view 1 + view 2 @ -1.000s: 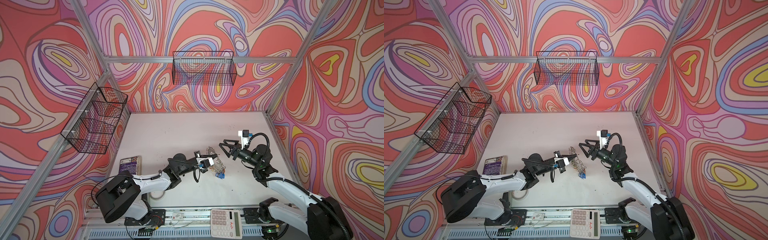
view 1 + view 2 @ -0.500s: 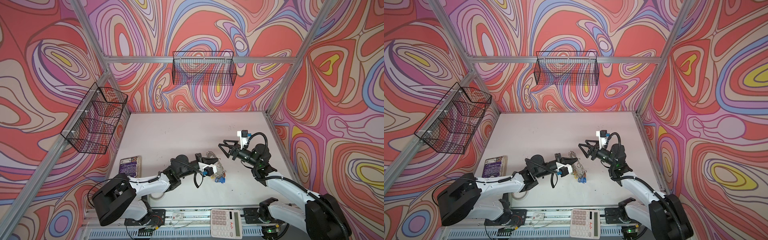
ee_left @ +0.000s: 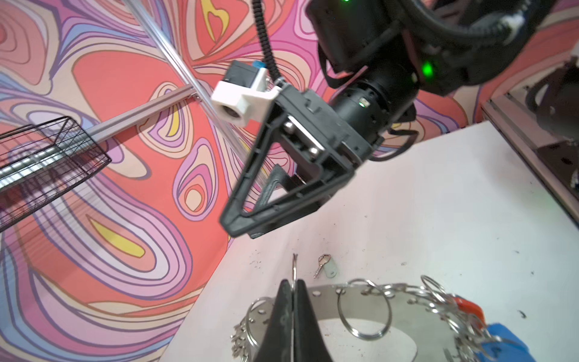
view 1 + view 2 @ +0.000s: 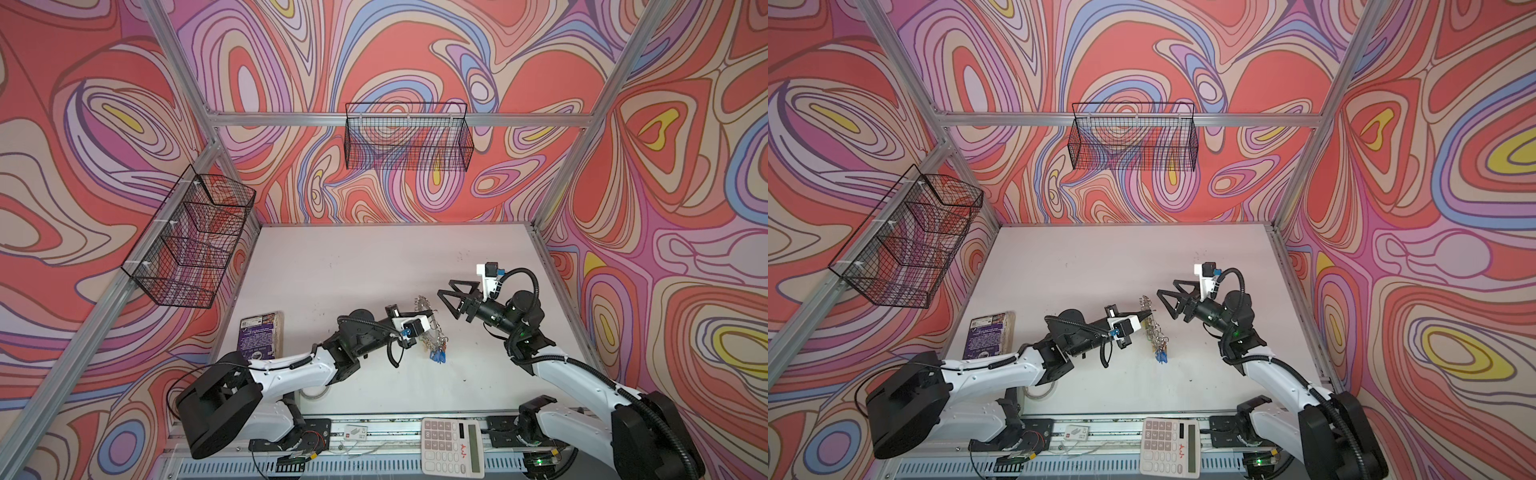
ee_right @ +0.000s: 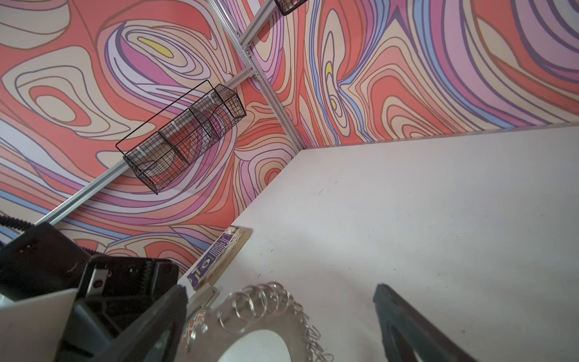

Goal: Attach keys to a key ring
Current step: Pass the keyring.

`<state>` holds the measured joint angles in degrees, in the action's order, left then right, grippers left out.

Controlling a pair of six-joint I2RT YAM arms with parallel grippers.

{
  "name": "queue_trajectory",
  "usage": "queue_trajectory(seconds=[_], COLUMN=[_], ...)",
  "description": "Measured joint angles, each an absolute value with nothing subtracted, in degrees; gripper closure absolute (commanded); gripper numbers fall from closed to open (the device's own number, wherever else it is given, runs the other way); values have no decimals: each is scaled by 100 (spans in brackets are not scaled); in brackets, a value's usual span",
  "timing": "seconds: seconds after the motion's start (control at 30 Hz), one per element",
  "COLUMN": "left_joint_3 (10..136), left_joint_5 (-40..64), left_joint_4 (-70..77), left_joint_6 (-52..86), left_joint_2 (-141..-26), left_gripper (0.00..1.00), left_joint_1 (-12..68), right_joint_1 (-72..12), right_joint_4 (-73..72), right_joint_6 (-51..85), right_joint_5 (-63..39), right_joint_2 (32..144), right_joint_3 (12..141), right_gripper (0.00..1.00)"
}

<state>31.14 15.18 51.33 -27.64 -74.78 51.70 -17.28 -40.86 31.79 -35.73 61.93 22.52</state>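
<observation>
My left gripper (image 3: 293, 290) is shut on one small split ring at the rim of the key ring (image 3: 360, 302), a flat silver ring, and holds it above the table. Both top views show that key ring (image 4: 423, 305) (image 4: 1146, 305) upright at the left gripper (image 4: 428, 322), with keys on blue tags (image 4: 438, 355) hanging below. Red (image 3: 466, 305) and blue (image 3: 501, 343) tags crowd one side of the rim. A loose key with a pale mint tag (image 3: 327, 268) lies on the table beyond. My right gripper (image 4: 444, 289) (image 5: 282, 287) is open, just right of the key ring (image 5: 219, 338), holding nothing.
A purple book (image 4: 259, 334) lies by the left wall. A tape roll (image 4: 313, 392) sits under the left arm, a calculator (image 4: 453, 444) on the front rail. Wire baskets hang on the left wall (image 4: 189, 241) and back wall (image 4: 409, 141).
The right gripper's jaws have spread wider. My left gripper has kept the key ring in about the same place.
</observation>
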Motion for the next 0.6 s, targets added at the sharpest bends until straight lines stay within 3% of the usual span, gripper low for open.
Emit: queue_trajectory(seconds=[0.27, 0.37, 0.6], left_joint_3=[3306, 3367, 3656], left_joint_5=[1122, 1157, 1892], left_joint_4=[4668, 4318, 3876], left_joint_6=[-1098, -694, 373], left_joint_2=[-6818, -6635, -6510], left_gripper=[100, 100, 100], left_joint_1=[5170, 5109, 4410], right_joint_1=[-1651, -1651, -1653], right_joint_4=[-5308, -5749, -6344], right_joint_6=[3621, 3776, 4195], right_joint_5=[-3395, -3542, -4309], right_joint_2=[6086, 6136, 6702], right_joint_3=[1634, 1619, 1879], right_gripper=[3, 16, 33])
